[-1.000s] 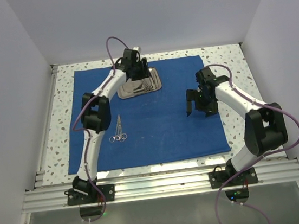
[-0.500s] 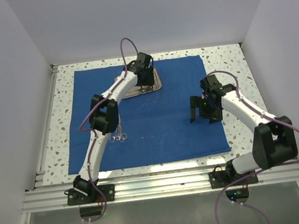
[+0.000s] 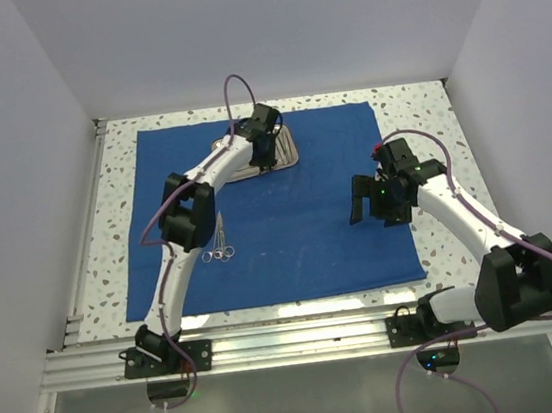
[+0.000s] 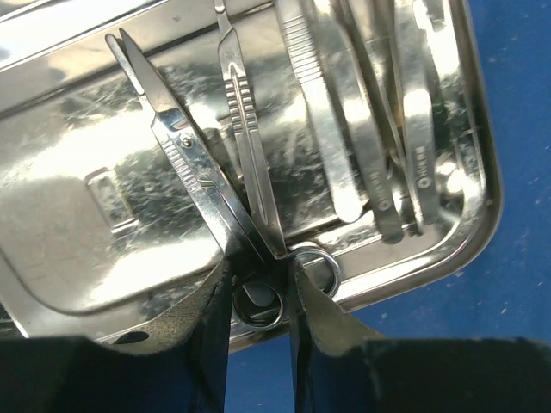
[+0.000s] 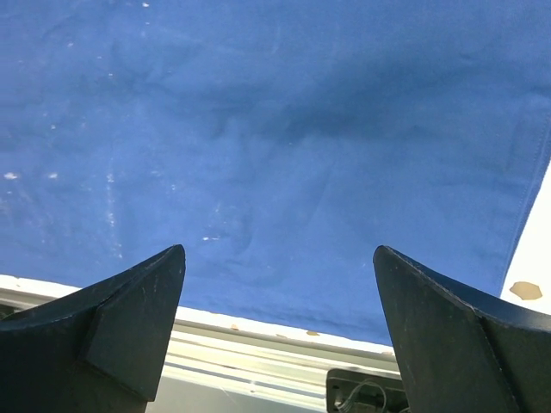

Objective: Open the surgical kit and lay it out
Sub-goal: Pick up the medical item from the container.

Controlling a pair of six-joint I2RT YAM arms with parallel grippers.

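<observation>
Left gripper (image 4: pixel 261 297) clamped on scissors (image 4: pixel 185 159) at one ring (thin hold): lifting may swivel them against scalpel handle (image 4: pixel 245 120); right gripper (image 5: pixel 277 258) agape.

Bench (image 3: pixel 423 111): white speckled top. Directly on it: one royal-blue cloth wrap (image 3: pixel 300 236), spread flat over most of the surface; speckled margins visible left, far and right.

Bright, even light from above fills the overhead view. The arms cast only faint, soft shadows on the blue cloth (image 3: pixel 301 244), and a white glare strip runs along the tabletop's (image 3: pixel 426 112) near edge. Up close, the steel tray (image 4: pixel 77 215) blazes with white reflections and the scissors (image 4: pixel 194 168) glint sharply. The left claw (image 4: pixel 258 284) is dark and blurred. The right claw (image 5: pixel 277 251) is soft-edged against crisp, unevenly shaded cloth.
</observation>
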